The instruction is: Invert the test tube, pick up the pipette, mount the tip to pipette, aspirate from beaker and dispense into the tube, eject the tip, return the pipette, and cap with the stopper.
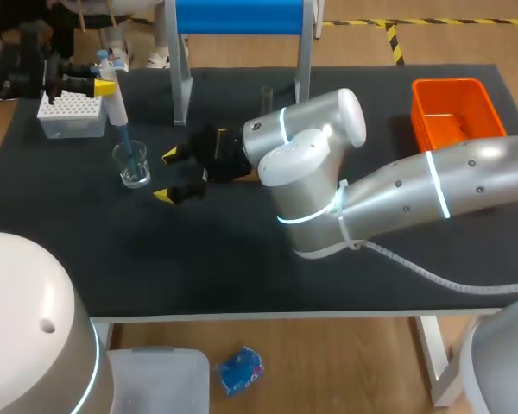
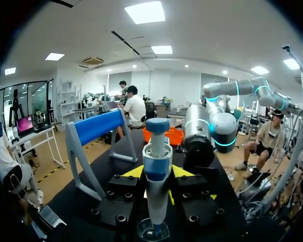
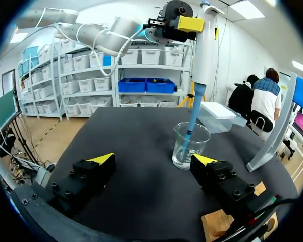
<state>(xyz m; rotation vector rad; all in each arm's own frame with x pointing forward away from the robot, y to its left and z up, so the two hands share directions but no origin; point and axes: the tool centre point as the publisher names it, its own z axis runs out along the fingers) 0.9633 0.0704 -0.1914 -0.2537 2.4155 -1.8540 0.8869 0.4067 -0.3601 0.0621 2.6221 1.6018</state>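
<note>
My left gripper point(image 1: 104, 83) is shut on the white and blue pipette point(image 1: 118, 108), which it holds upright. The pipette's blue tip point(image 3: 189, 123) reaches down into the clear glass beaker point(image 1: 134, 164), which holds a little liquid. In the left wrist view the pipette point(image 2: 156, 171) stands between the yellow fingertips point(image 2: 134, 172), with the beaker point(image 2: 154, 231) below it. My right gripper point(image 1: 166, 176) stands open just right of the beaker, with nothing between its fingers; the beaker point(image 3: 190, 146) is ahead of it. A clear tube point(image 1: 266, 93) stands upright further back.
A white box of tips point(image 1: 69, 116) sits at the back left, behind the beaker. A blue-topped frame point(image 1: 242, 17) stands at the back middle, an orange bin point(image 1: 456, 112) at the back right. A wooden block point(image 3: 217, 222) lies under my right gripper.
</note>
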